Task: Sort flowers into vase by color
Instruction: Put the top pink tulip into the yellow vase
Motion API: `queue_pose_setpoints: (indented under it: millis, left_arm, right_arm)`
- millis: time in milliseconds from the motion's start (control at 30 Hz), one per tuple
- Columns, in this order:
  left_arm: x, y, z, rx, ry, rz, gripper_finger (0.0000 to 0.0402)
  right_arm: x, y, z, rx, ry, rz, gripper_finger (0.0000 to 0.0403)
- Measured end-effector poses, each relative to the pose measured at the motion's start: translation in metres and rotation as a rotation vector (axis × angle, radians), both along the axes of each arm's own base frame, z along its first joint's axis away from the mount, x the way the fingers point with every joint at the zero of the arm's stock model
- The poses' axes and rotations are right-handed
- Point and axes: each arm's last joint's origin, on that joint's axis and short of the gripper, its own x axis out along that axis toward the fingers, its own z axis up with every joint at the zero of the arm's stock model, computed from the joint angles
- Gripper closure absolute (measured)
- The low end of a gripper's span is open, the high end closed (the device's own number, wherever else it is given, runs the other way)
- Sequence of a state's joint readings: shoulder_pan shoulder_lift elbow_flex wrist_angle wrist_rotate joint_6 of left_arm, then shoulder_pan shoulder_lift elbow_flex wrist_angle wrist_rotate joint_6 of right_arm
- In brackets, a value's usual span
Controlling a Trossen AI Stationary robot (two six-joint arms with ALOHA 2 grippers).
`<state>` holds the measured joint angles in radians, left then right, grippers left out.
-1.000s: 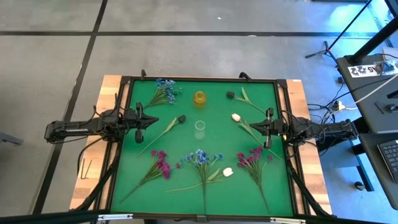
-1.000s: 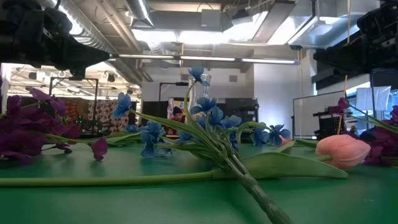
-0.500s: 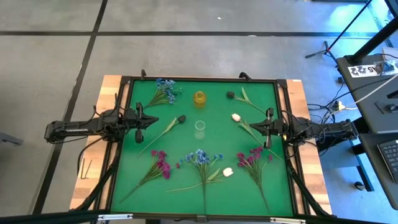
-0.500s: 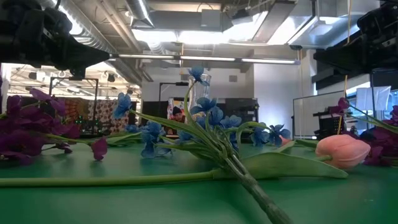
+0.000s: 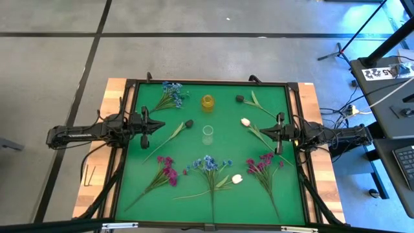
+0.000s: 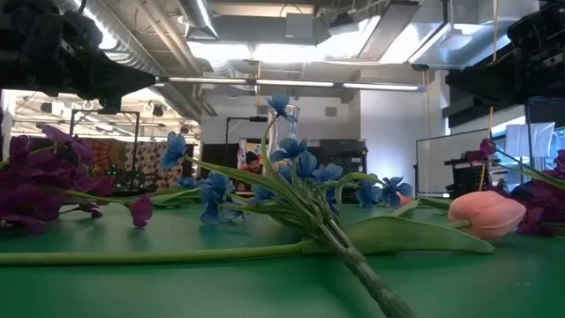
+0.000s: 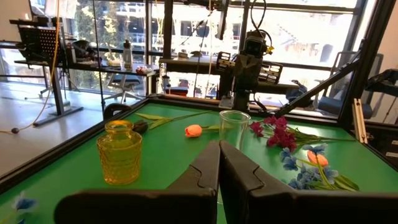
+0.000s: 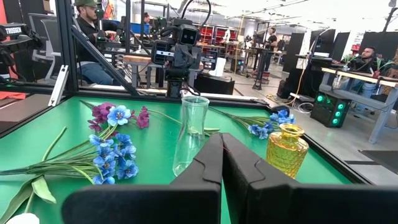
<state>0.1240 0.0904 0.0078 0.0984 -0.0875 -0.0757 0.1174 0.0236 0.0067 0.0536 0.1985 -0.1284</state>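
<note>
Flowers lie flat on the green mat: blue sprays at the far left [image 5: 171, 94] and near middle [image 5: 208, 165], magenta sprays near left [image 5: 165, 170] and near right [image 5: 262, 164], tulip buds [image 5: 245, 122] [image 5: 237, 178], and dark-headed stems [image 5: 187, 123] [image 5: 240, 99]. A yellow vase [image 5: 207, 101] and a clear glass vase [image 5: 207, 133] stand upright mid-table. My left gripper [image 5: 160, 125] hovers at the left side, shut and empty, as the left wrist view [image 7: 219, 163] shows. My right gripper [image 5: 261, 133] hovers at the right side, shut and empty [image 8: 222, 155].
A raised dark frame [image 5: 207, 83] borders the green mat. Wooden table strips [image 5: 97, 162] flank it on both sides. People sit at desks in the room beyond the table [image 8: 93, 37]. A flower lies between the two vases and each gripper.
</note>
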Motion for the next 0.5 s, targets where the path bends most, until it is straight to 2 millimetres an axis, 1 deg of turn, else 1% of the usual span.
queue_pose_setpoints:
  millis: [233, 300, 400, 500]
  left_arm:
    - [0.000, 0.000, 0.000, 0.000, -0.001, 0.000, 0.0401]
    - [0.000, 0.000, 0.000, 0.000, -0.001, 0.000, 0.0401]
    - [0.000, 0.000, 0.001, 0.001, -0.011, 0.000, 0.0401]
    - [0.000, 0.000, 0.002, 0.003, -0.022, 0.000, 0.0401]
  right_arm:
    - [0.000, 0.000, 0.000, 0.000, -0.004, 0.001, 0.0402]
    - [0.000, 0.000, 0.003, 0.003, -0.030, 0.002, 0.0402]
    - [-0.002, 0.001, 0.015, 0.010, -0.108, 0.035, 0.0402]
    - [-0.007, 0.001, 0.037, 0.010, -0.191, 0.052, 0.0402]
